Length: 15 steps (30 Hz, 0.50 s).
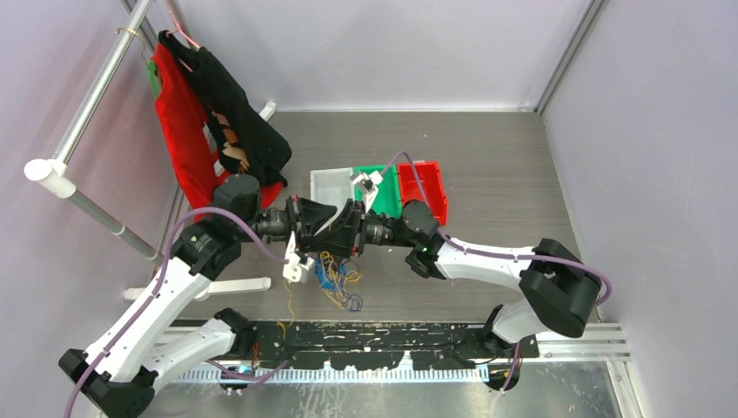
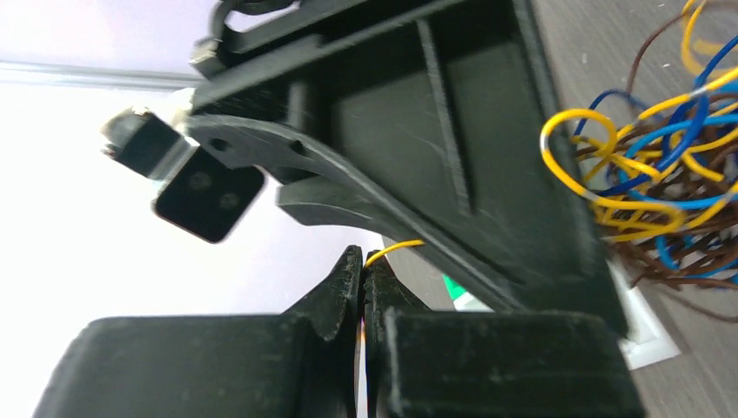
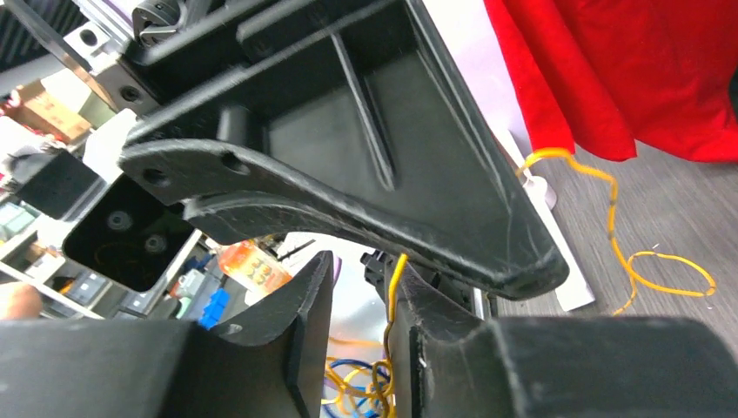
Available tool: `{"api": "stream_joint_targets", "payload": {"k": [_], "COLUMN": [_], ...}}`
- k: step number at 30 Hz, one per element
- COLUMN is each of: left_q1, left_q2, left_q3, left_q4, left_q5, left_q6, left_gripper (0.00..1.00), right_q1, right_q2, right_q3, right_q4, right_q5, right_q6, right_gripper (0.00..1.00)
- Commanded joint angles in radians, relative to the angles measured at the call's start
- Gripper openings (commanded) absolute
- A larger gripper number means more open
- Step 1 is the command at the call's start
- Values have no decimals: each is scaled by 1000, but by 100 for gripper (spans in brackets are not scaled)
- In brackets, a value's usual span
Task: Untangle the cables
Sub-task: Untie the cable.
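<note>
Quick count: 2 arms, 2 grippers, 1 messy bundle of cables (image 1: 338, 279), 3 bins. The cables come in 3 colours (blue, yellow-orange, dark brown), too many strands to count tbh. The bundle sits on the table (image 1: 505, 174) near the front-middle, right under where the grippers meet, w/ one thin yellow bit trailing off twd the near edge.

Pose: the left arm (image 1: 165, 287) comes up from the bottom-left corner and bends in, and the right arm (image 1: 487, 257) does the same from the right. Both wrists are roughly level and the grippers are nose to nose above the bundle.

The left gripper (image 2: 361, 261) has its fingers pressed together, w/ a yellow strand (image 2: 393, 248) poking out from between the tips, so it's pinching that one. The right gripper (image 3: 352, 270) has a visible gap between its fingers. A yellow strand runs up along the inner face of one finger, not squeezed afaict.

Behind the grippers there's a white bin (image 1: 331, 185), a green bin (image 1: 385, 196) and a red bin (image 1: 431, 187), side by side. At far left, 3 garments hang on a rack (image 1: 96, 87), a mostly hidden green one, a red one (image 1: 178, 131) and a black one (image 1: 235, 104).
</note>
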<state>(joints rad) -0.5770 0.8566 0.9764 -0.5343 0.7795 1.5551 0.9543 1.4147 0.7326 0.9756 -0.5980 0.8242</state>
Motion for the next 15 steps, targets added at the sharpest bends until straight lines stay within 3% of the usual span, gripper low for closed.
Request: {"api": "stream_joint_targets", "payload": {"k": [1, 8, 15], "left_q1": [-7, -6, -6], "left_q2": [34, 119, 205], "left_q3": [82, 203, 363], "left_q4": [141, 225, 284], "left_q5": [-21, -64, -85], "left_q6": [-7, -15, -58], "left_gripper": [0, 0, 0], "right_q1": [4, -20, -39], "right_q2": [32, 25, 37], "right_q3": [-6, -90, -143], "right_q4": [187, 212, 197], "right_q5": [-4, 62, 90], "right_q6": [92, 102, 89], "right_gripper": [32, 26, 26]}}
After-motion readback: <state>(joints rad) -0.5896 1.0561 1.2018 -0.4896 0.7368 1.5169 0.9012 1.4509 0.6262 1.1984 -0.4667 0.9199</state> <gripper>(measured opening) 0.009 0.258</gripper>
